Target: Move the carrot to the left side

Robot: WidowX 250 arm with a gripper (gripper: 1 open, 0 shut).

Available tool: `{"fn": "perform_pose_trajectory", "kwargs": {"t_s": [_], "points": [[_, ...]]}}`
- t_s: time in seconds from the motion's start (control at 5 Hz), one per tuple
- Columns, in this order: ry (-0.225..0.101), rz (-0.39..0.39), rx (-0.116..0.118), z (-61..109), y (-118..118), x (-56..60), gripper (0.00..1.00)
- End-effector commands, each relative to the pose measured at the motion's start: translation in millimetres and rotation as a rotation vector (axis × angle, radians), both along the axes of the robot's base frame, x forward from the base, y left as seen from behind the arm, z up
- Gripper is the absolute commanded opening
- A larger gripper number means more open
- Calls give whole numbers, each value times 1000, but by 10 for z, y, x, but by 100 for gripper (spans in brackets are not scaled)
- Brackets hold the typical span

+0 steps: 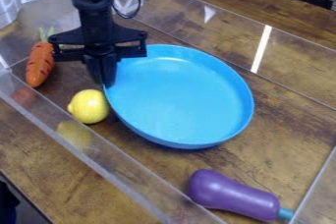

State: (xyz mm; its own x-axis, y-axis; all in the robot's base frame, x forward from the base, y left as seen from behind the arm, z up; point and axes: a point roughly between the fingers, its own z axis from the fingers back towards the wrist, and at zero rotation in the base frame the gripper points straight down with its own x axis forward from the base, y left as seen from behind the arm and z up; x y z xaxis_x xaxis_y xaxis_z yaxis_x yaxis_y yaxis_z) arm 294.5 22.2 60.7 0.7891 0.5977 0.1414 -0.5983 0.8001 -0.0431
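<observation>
The orange carrot (42, 63) with its green top lies at the left of the wooden table, tip pointing toward the front. My gripper (102, 77) hangs point-down just right of it, apart from it. Its fingers are shut at the left rim of the blue plate (197, 110) and seem to pinch that rim. Nothing touches the carrot.
A yellow lemon (88, 106) rests against the plate's front-left edge, below the gripper. A purple eggplant (234, 196) lies near the front right. Clear plastic walls run along the left and front sides of the table.
</observation>
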Motion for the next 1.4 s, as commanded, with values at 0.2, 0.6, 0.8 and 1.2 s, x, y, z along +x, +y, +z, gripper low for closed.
{"fn": "perform_pose_trajectory", "kwargs": {"t_s": [0.2, 0.6, 0.8, 1.2], "points": [[-61, 103, 30, 126, 252, 125, 0], [-36, 18, 1, 103, 222, -29, 0], [-37, 32, -16, 236, 105, 83, 0], [-25, 50, -35, 370, -112, 132, 0]]}}
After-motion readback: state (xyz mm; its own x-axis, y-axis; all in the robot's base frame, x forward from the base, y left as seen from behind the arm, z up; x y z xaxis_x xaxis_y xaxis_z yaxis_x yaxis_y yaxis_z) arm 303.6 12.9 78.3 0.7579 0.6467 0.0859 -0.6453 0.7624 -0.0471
